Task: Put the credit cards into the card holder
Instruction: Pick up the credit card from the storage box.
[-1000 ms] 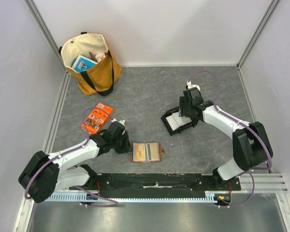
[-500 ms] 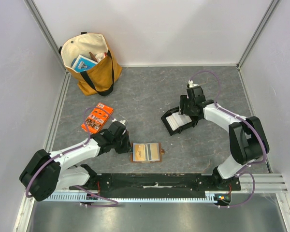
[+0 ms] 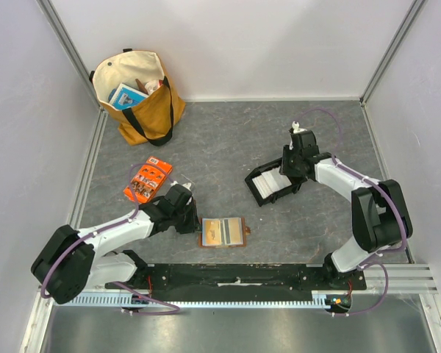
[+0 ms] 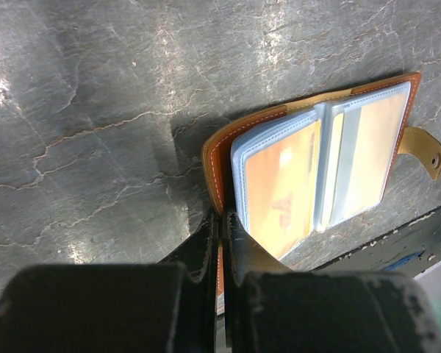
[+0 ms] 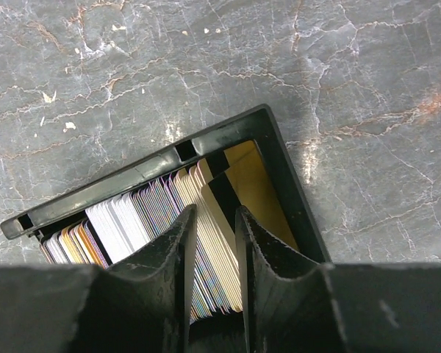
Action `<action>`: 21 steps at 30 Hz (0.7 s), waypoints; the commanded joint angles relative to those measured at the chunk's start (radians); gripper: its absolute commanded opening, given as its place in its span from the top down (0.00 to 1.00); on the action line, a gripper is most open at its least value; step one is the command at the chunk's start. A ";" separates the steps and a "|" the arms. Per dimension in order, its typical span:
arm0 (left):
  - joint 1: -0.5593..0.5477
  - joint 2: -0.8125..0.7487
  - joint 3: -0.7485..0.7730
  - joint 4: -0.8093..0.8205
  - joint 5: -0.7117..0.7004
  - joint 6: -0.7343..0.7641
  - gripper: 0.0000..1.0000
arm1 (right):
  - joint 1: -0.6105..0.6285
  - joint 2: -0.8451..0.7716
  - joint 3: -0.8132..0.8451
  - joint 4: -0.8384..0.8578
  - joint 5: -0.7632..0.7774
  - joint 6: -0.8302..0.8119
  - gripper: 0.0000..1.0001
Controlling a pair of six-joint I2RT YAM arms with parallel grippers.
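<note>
The card holder lies open on the grey table near the front; in the left wrist view its clear sleeves show, one with an orange card inside. My left gripper is shut on the holder's left cover edge, seen close in the left wrist view. The credit cards stand on edge in a black tray. My right gripper is over the tray's right end. In the right wrist view its jaws are a little apart and straddle several pale cards inside the tray.
An orange printed packet lies left of the holder. A tan tote bag with things in it stands at the back left. Pale walls close the table on three sides.
My right wrist has moved a little right and back over the tray's right end. The left arm and the card holder have not moved.
</note>
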 commanded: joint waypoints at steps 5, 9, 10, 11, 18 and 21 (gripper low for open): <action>0.000 0.008 0.017 0.026 0.016 0.001 0.98 | -0.019 -0.046 -0.016 0.008 -0.073 -0.005 0.72; 0.000 0.013 0.020 0.031 0.019 0.001 0.98 | -0.029 -0.060 -0.016 0.005 -0.092 -0.005 0.74; -0.002 0.016 0.021 0.031 0.017 0.003 0.98 | -0.034 -0.063 -0.017 0.005 -0.099 -0.006 0.75; 0.000 0.014 0.021 0.031 0.019 0.003 0.98 | -0.037 -0.066 -0.017 0.005 -0.106 -0.006 0.75; -0.002 0.020 0.023 0.035 0.025 0.004 0.98 | -0.051 -0.067 -0.020 -0.001 -0.132 -0.011 0.81; 0.000 0.022 0.021 0.035 0.027 0.004 0.98 | -0.060 -0.063 -0.022 -0.003 -0.138 -0.011 0.87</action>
